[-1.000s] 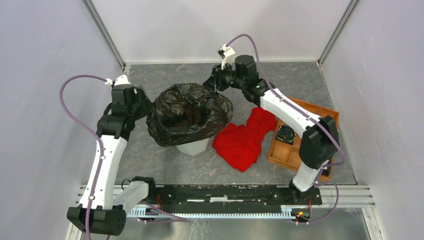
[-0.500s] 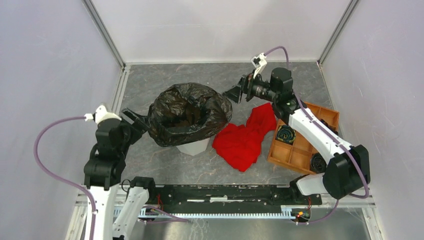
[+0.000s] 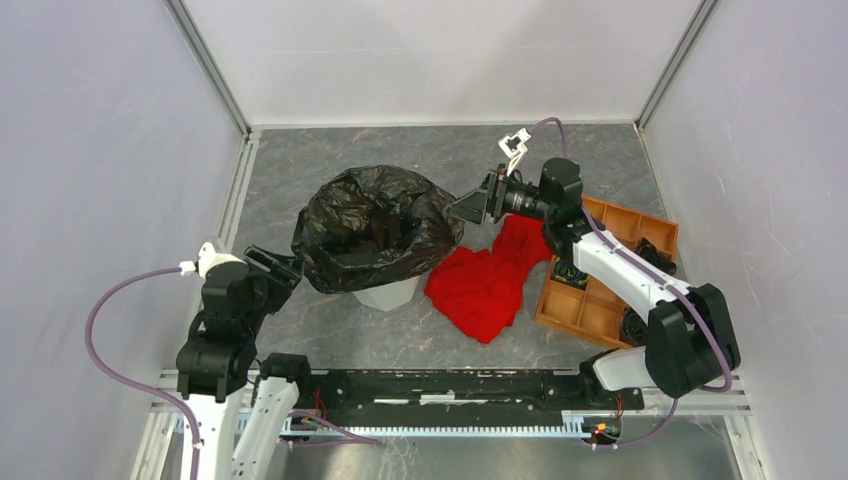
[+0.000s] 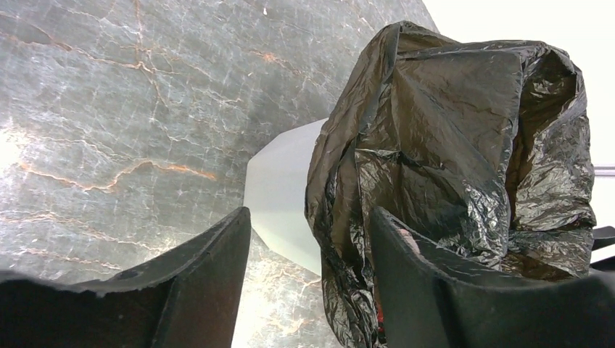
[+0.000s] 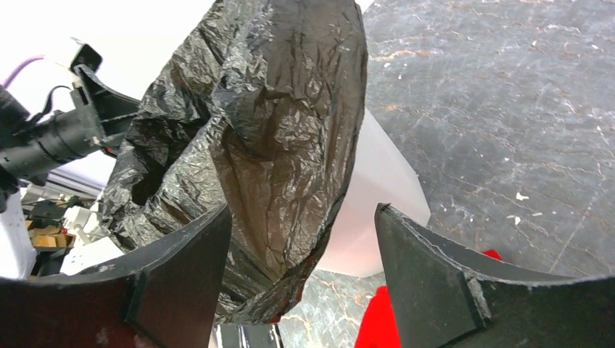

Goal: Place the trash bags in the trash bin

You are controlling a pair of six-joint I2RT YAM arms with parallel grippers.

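Trash bag point(image 3: 375, 228) draped over the trash bin point(image 3: 388, 293), both grippers now off it.
A second ago each gripper was at the bag's rim. Since then the left gripper point(image 3: 278, 265) has drawn back toward the near-left, just beside the bag's left edge, jaws apart and empty. The right gripper point(image 3: 468, 207) has swung off to the bag's right, above the red cloth point(image 3: 485, 280), jaws likewise apart. The bag has stayed on the bin, mouth open upward.

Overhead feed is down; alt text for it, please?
A wrinkled black trash bag drapes over the white bin. The left tool and right tool flank it, both open and empty. A red cloth and orange tray lie by the right arm.
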